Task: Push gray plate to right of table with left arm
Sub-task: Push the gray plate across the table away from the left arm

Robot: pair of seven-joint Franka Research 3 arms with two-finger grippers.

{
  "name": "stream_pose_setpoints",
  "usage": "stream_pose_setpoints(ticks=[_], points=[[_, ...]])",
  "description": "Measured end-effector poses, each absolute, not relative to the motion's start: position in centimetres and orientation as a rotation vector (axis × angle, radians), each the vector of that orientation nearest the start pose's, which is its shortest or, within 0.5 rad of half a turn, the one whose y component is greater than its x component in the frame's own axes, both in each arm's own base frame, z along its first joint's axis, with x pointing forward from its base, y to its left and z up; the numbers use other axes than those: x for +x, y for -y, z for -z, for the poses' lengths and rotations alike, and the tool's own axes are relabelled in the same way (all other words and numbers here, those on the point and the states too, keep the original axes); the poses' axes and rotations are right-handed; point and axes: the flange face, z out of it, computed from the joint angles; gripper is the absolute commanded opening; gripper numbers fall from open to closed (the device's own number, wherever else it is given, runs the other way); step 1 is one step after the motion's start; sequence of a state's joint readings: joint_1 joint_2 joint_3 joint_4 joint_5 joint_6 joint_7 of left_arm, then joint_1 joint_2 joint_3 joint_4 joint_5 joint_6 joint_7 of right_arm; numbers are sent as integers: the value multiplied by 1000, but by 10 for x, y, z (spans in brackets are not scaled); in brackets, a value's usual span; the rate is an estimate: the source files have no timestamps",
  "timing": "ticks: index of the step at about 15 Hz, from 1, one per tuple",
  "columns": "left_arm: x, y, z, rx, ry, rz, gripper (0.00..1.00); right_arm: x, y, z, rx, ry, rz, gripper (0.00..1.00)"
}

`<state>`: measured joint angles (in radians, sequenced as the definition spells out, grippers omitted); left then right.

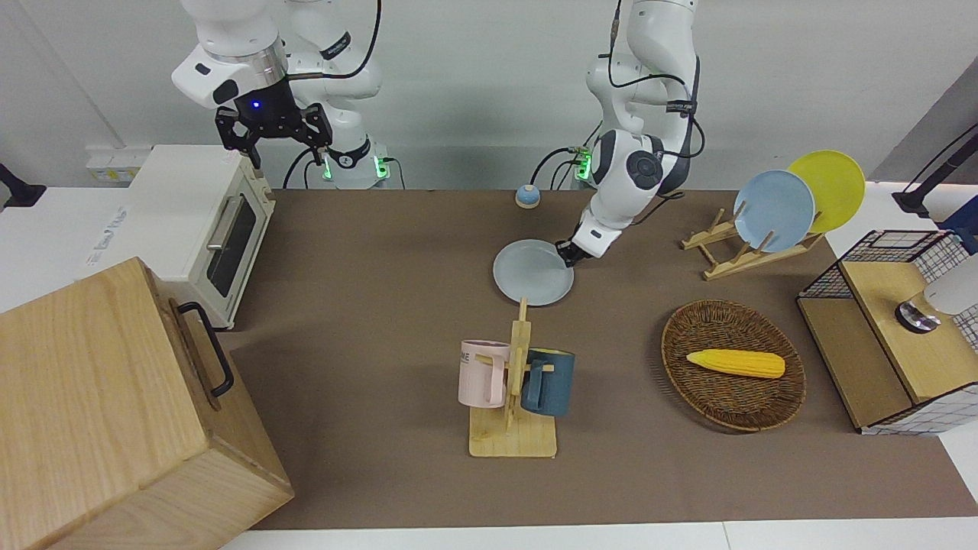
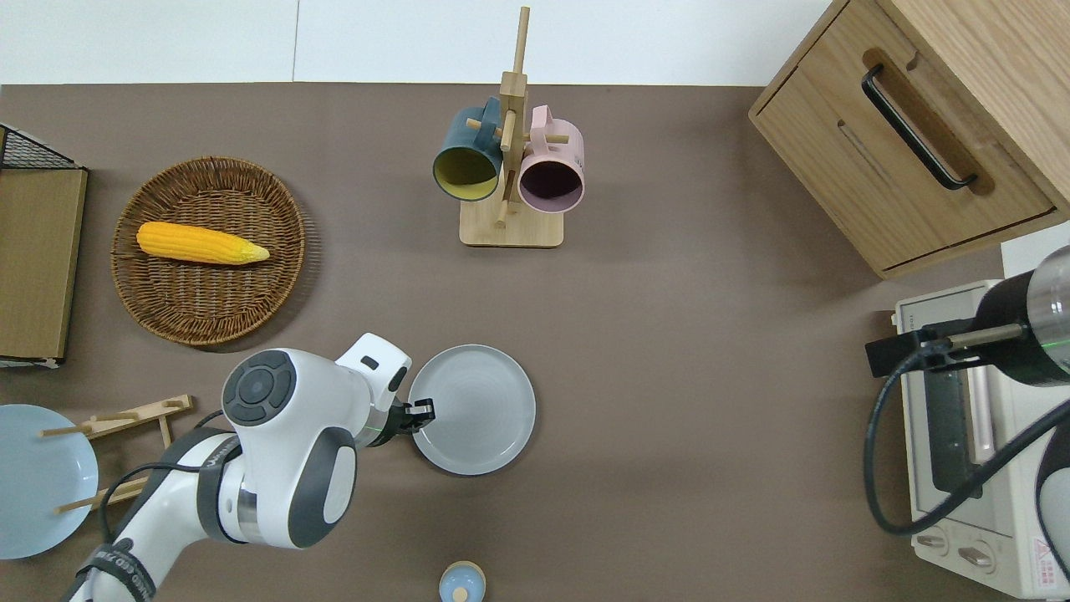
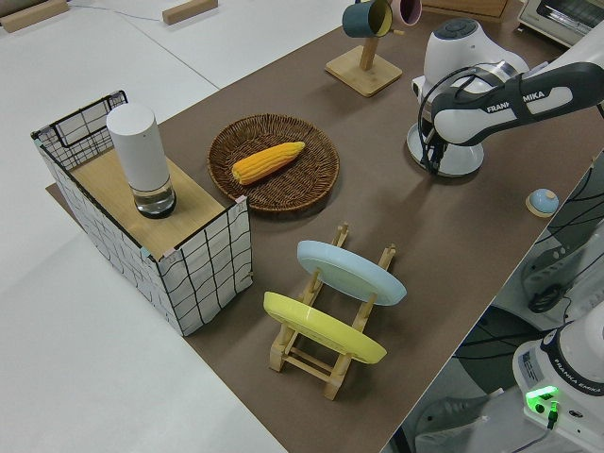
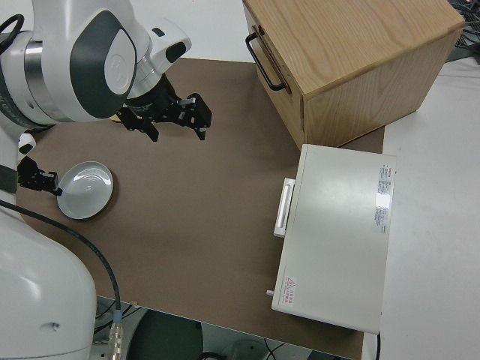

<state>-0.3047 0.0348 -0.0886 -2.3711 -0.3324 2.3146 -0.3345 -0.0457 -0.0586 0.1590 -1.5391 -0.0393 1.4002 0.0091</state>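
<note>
Now the left gripper [image 2: 420,411] is low at the rim of the gray plate [image 2: 476,410], on the side toward the left arm's end; its fingers are closed. That plate lies flat on the table [image 2: 669,401] near its middle, nearer to the robots than the mug rack [image 2: 510,167]. Parked, the right gripper [image 1: 273,131] has its fingers spread.

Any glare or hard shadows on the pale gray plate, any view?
Front view: pale gray-blue plate evenly lit, no glare. Overhead view: faint concentric sheen on it, only a soft shadow on the brown table. Right side view: small bright highlight near its centre. Left side view: the left arm hides most of it.
</note>
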Motion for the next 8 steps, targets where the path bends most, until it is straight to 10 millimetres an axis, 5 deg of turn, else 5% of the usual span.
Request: stream_pose_setpoints(ticks=[8], points=[[421, 270, -303, -3321, 379, -247, 0, 515, -57, -656, -3188, 157, -124, 996]])
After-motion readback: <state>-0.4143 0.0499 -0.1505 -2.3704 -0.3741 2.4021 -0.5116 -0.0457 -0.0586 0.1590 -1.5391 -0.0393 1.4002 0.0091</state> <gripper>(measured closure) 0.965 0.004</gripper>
